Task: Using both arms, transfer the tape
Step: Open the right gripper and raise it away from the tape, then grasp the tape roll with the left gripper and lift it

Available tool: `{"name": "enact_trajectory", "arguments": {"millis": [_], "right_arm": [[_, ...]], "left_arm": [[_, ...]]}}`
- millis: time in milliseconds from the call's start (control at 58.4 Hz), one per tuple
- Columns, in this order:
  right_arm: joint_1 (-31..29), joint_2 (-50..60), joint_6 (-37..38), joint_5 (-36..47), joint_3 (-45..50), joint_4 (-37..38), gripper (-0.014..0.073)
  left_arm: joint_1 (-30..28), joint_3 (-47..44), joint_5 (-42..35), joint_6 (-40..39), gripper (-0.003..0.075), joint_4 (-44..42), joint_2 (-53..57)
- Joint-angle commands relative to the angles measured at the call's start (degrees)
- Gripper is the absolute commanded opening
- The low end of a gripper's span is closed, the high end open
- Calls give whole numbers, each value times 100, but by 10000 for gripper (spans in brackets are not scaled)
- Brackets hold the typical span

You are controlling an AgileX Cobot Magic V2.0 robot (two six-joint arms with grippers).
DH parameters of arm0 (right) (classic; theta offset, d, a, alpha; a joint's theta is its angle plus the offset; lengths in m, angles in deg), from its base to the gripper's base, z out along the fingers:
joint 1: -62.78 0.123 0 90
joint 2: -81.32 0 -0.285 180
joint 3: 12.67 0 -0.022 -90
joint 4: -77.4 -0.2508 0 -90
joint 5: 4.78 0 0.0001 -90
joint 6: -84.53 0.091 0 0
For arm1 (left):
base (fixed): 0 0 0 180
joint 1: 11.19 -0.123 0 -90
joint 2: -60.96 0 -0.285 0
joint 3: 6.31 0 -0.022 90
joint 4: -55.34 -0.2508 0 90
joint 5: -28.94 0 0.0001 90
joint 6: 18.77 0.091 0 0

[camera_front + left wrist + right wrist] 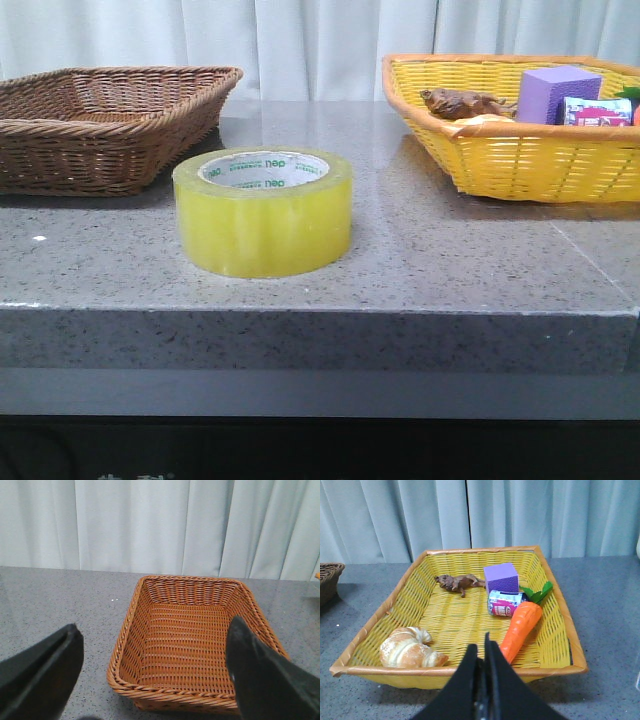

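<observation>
Basically nothing started yet. Left gripper [155, 672] is spread wide, fingers far apart, nothing between them; it hangs over the near edge of the brown wicker basket [195, 700], which looks empty inside. Right gripper [483, 680] is pressed together, fingers touching, holding nothing; it sits just short of the near rim of the yellow basket [470, 671].

Yellow basket contents, from the right wrist view: croissant [410, 649] near the front corner, carrot [521, 625] lying along one side, small printed can [505, 603] beside the carrot's leaves, purple block [501, 577] behind the can, brown toy animal [457, 582] toward the back.

The tape [262, 211] stands flat on the stone table [450, 270], core opening up, between the two baskets and nearer the front edge, touching neither basket. Neither arm shows in the front view, so both are well clear of it.

Progress, my read: zero. No grasp, no handover, no placement. All still to do: pick up the roll, pass it arm to arm, set it down. Destination isn't clear from the frames.
</observation>
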Motion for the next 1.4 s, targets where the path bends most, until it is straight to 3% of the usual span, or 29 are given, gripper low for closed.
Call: {"name": "enact_trajectory", "arguments": {"millis": [0,205,411,616,890,1386], "right_arm": [[-34,118,-13,559,-98,48,-50],[-34,117,-13,581,-98,48,-50],[-34,117,-13,581,-98,48,-50],[-34,117,-13,581,-98,48,-50],[-34,117,-13,581,-98,48,-50],[-34,117,-13,593,-96,48,-50]], "left_arm": [[-2,216,-457,-48,565,3,-49],[81,264,-163,-51,565,260,-91],[909,1234,1992,-51,565,584,-947],[1869,2112,2927,-51,565,839,-2208],[2827,2826,2962,-84,565,1266,-3830],[2908,3523,2962,-84,565,1934,-5624]]}}
